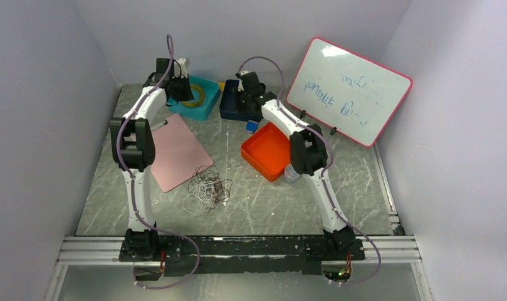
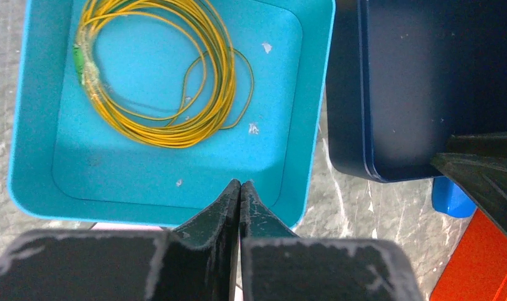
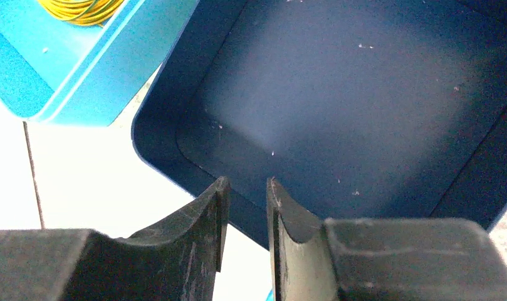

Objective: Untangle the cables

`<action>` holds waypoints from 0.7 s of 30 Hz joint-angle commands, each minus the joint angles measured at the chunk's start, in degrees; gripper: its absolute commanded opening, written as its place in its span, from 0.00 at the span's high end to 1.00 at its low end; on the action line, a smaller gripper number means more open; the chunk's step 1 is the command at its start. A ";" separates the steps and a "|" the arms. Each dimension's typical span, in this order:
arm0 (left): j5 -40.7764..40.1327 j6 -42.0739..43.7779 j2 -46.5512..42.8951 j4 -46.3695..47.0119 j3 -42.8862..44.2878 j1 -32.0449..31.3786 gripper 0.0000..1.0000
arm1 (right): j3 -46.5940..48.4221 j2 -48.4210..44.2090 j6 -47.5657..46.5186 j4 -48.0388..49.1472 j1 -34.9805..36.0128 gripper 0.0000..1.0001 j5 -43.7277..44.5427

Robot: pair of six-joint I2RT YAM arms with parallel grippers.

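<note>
The cables [image 1: 207, 191] lie as a loose tangle of thin white and dark wires on the grey table, in front of the arms and between them. They show only in the top view. Both grippers are far from them at the back of the table. My left gripper [image 2: 240, 183] is shut with nothing between its fingers, and it hangs over the near rim of a teal tray [image 2: 310, 125]. My right gripper [image 3: 244, 180] stands a little open with a narrow empty gap, above the near edge of a dark blue tray [image 3: 363, 94].
A coil of yellow cable [image 2: 163, 75] lies in the teal tray. An orange tray [image 1: 266, 150], a small blue block [image 1: 252, 125] and a clear cup [image 1: 291, 174] sit by the right arm. A pink sheet [image 1: 175, 150] lies left of the tangle. A whiteboard [image 1: 348, 91] leans back right.
</note>
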 commanded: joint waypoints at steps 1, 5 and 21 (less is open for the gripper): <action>0.20 3.14 1.96 -3.12 3.52 -2.28 0.93 | -1.35 0.49 -3.14 -0.62 0.88 0.68 -3.47; -1.09 3.37 3.19 -3.06 3.34 -3.45 0.93 | -1.44 0.43 -4.70 -2.10 1.47 0.68 -3.82; -2.92 4.85 5.78 -4.03 2.36 -4.09 0.93 | -6.10 -2.01 -6.28 -3.30 2.44 0.70 -7.86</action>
